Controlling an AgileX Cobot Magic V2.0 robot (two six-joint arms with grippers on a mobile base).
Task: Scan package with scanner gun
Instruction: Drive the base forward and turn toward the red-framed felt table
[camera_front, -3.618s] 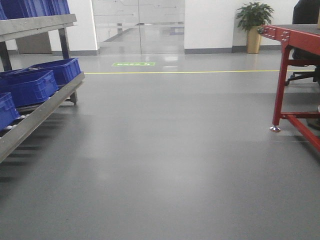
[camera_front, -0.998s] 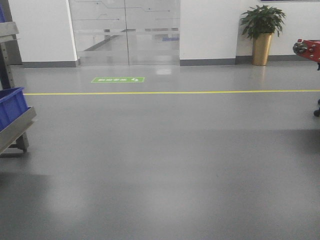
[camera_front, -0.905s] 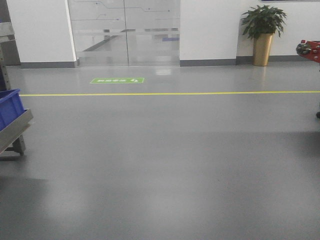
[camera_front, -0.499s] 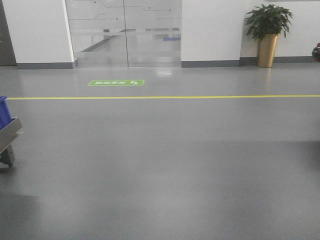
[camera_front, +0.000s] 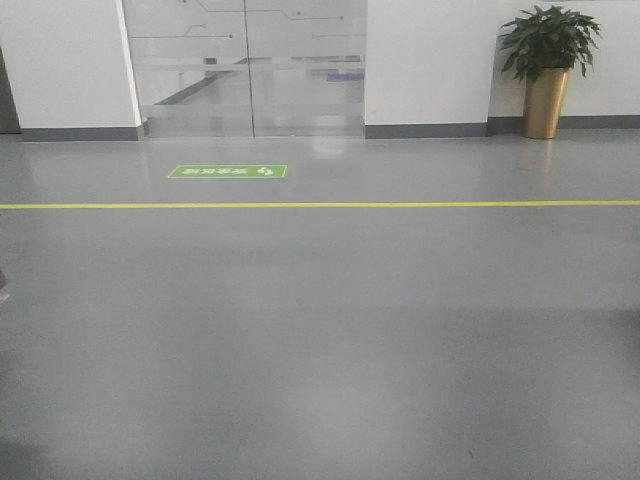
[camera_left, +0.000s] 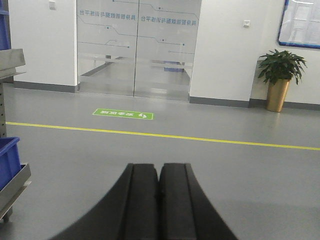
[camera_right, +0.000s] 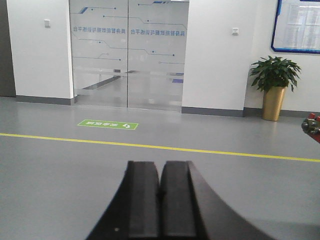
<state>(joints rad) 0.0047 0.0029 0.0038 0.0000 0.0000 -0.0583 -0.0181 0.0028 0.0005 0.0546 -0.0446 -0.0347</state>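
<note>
Neither the package nor the scanner gun is in any view. My left gripper (camera_left: 159, 166) fills the bottom of the left wrist view, its two black fingers pressed together with nothing between them, held above bare grey floor. My right gripper (camera_right: 161, 163) looks the same in the right wrist view, shut and empty, also over the floor. Neither gripper shows in the front view.
A yellow floor line (camera_front: 320, 204) crosses ahead, with a green floor sign (camera_front: 227, 171) and frosted glass doors (camera_front: 245, 65) behind it. A potted plant (camera_front: 547, 70) stands at the right wall. A blue bin (camera_left: 7, 160) on a metal rack (camera_left: 12, 187) sits left; a red frame corner (camera_right: 312, 126) right.
The view has advanced toward the glass doors. The blue bins and rack on the left and the red table on the right have slid out of the front view.
</note>
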